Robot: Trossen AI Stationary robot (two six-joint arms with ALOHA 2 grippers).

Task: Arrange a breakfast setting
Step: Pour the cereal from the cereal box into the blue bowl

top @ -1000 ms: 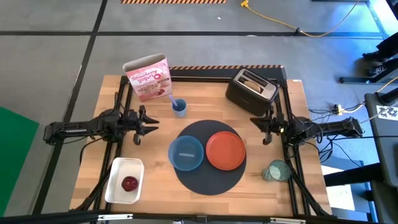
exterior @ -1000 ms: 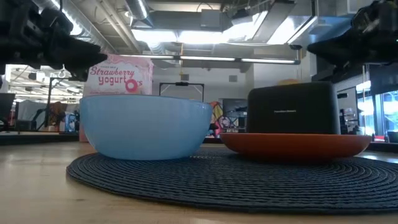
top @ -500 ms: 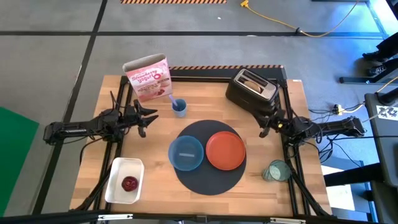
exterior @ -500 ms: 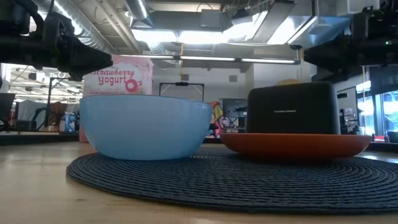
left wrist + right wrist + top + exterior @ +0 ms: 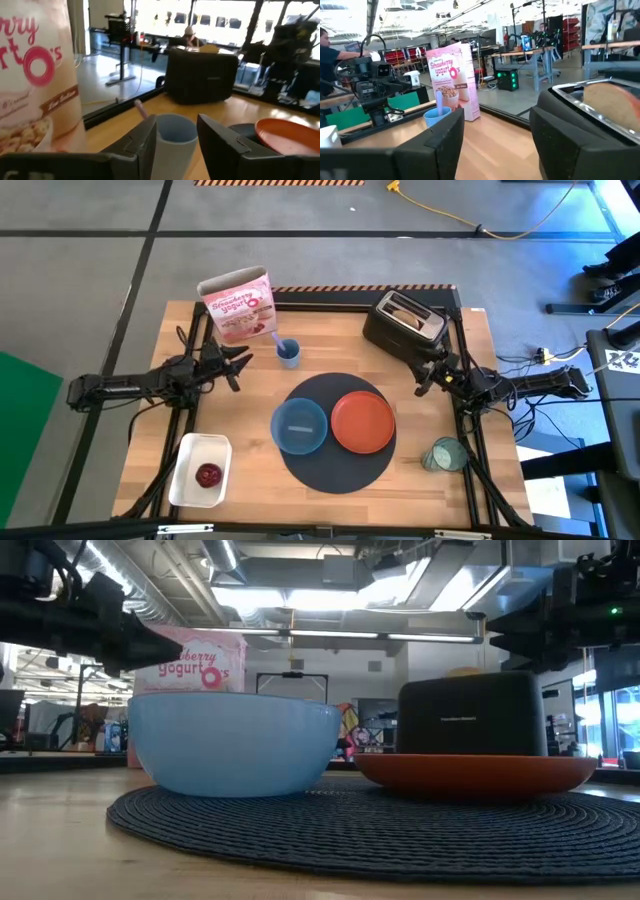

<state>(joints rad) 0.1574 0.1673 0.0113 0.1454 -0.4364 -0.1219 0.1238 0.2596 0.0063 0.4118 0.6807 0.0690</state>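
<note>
**Both arms lining up on first pickups, nothing held yet**

Left gripper (image 5: 238,358) sits by the back-left of the table, fingers (image 5: 145,145) partly spread, nothing between them, aimed at the small blue cup (image 5: 172,142) with a handle poking out of it, probably a plastic spoon (image 5: 140,108). Cup stands just beside the cereal box (image 5: 240,305).

Right gripper (image 5: 428,376) hovers near the black toaster (image 5: 403,322), fingers (image 5: 445,140) apart and empty. Bread (image 5: 612,105) sits in the toaster slot.

Blue bowl (image 5: 299,425) and orange plate (image 5: 362,422) are on the dark round mat (image 5: 335,470), touching or nearly so. Pale green cup (image 5: 443,454) lies near the front-right edge, looks tipped on its side. Dark red fruit (image 5: 208,474) is in the white tray (image 5: 185,480).

Handling guesses:
- Spoon: stiff, thin, slippery. Pinch the handle high above the rim or the light cup will tip.
- Bread: soft, crumbly. Light pinch on the exposed top edge, lift straight up.
- Cereal box: light, top-heavy, walls flex. Grip across the narrow side.
- Fruit: round, may roll.
</note>
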